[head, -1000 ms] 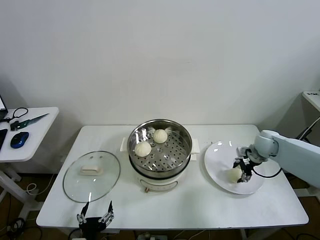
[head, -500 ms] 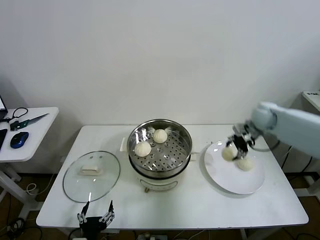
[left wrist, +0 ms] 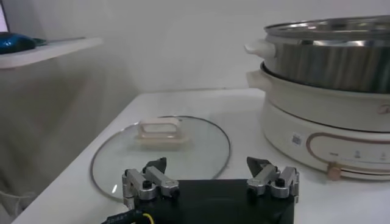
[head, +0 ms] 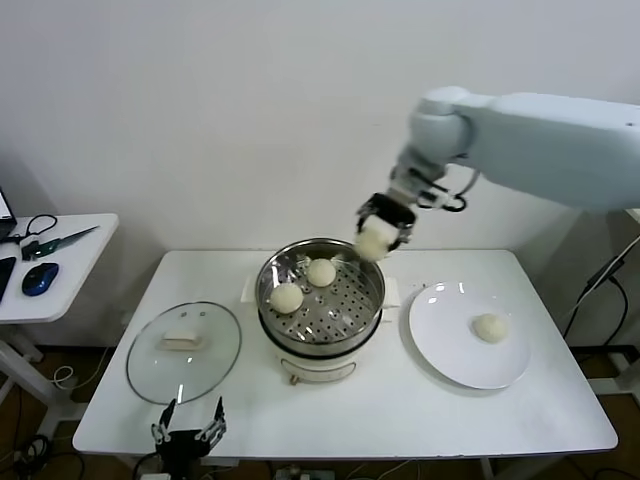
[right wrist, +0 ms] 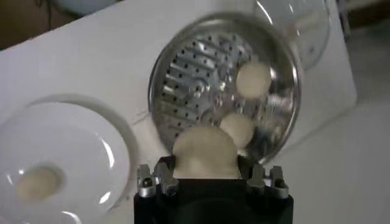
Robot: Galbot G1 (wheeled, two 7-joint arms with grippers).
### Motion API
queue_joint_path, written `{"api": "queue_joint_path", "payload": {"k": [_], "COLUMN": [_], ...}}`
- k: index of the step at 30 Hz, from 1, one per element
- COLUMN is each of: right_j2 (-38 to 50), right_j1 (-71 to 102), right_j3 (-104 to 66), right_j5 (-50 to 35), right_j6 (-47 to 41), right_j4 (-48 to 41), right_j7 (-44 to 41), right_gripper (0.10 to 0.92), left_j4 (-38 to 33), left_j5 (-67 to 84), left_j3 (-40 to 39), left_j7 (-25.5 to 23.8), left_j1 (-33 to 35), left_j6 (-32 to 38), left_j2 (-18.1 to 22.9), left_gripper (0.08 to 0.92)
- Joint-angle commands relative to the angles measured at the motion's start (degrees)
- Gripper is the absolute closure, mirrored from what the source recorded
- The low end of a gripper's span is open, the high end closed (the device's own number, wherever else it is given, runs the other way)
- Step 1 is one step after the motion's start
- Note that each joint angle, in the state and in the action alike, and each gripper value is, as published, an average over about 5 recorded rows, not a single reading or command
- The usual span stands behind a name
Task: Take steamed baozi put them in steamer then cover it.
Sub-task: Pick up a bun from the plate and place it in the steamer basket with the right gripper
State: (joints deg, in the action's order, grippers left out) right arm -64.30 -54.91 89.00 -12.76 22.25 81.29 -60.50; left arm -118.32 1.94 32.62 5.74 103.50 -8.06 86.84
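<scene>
My right gripper (head: pixel 383 228) is shut on a cream-white baozi (head: pixel 375 241) and holds it in the air above the far right rim of the steamer (head: pixel 345 300). From the right wrist, the held baozi (right wrist: pixel 204 153) fills the jaws over the perforated tray (right wrist: pixel 189 79). Two baozi (head: pixel 320 272) (head: pixel 287 297) lie on the tray. Another baozi (head: pixel 490 327) rests on the white plate (head: pixel 450 350). The glass cover (head: pixel 183 350) lies flat to the left of the steamer. My left gripper (head: pixel 187 435) waits open at the table's front edge, just in front of the cover (left wrist: pixel 161 149).
A side table (head: pixel 60 260) at the far left carries a blue mouse (head: pixel 38 279) and cables. The steamer's white base (left wrist: pixel 329 134) stands to one side of the left gripper. The plate lies right of the steamer.
My right gripper has lifted a baozi off the plate and carried it up and left to above the steamer's rim. The left arm has not moved.
</scene>
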Motion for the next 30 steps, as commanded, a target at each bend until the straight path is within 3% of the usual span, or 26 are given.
{"api": "queue_joint_path", "payload": {"k": [1, 16, 30], "right_j2": [-11.8, -11.8, -13.7], "right_j1": [6.2, 18.1, 19.2], "right_j3": [-0.1, 0.3, -0.6], "right_j5": [12.2, 20.7, 18.0], "right_j6": [7.9, 6.2, 6.0], "right_j4": [4.2, -2.0, -6.0], "right_j7": [2.6, 6.9, 6.8], "right_gripper": [0.347, 0.347, 0.320], "left_j4": [-0.4, -0.6, -0.4], "left_j5": [0.0, 0.0, 0.1], "left_j3": [0.2, 0.7, 0.9], "left_j7": [0.1, 0.4, 0.5], "left_j1": [0.2, 0.6, 0.5], "left_j6": [0.3, 0.7, 0.7], "left_j2": [-0.1, -0.3, -0.4], "left_gripper": [0.177, 0.177, 0.177]}}
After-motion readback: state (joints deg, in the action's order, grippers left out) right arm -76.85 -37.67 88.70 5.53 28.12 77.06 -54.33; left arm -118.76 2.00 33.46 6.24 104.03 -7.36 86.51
